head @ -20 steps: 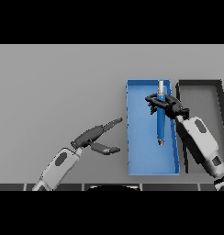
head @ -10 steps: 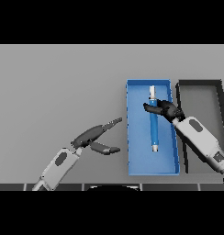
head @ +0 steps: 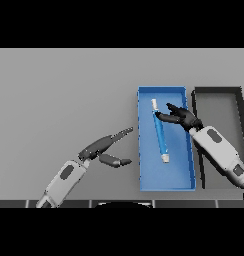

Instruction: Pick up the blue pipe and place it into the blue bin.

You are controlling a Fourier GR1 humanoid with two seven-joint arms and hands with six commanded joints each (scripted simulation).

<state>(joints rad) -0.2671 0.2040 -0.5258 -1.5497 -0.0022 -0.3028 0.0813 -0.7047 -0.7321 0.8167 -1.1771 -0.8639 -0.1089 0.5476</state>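
Blue pipe (head: 160, 133) inside blue bin (head: 166, 180)

pipe (head: 160, 133) lies in bin (head: 166, 182), tray (head: 217, 92) to its right.

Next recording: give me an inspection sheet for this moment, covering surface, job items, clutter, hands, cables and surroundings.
Surface: plain grey table.
Job's things: blue pipe with white ends lies inside the shallow blue rectangular bin, slanted along its length.
Clutter: dark rectangular tray beside the bin on its right.
Hands: right hand over the bin, fingers loose beside the pipe's upper part, not curled round it; left hand open over the table left of the bin.
Cables: nothing seen.
Surroundings: dark tiled floor with pale lines beyond the table's near edge.
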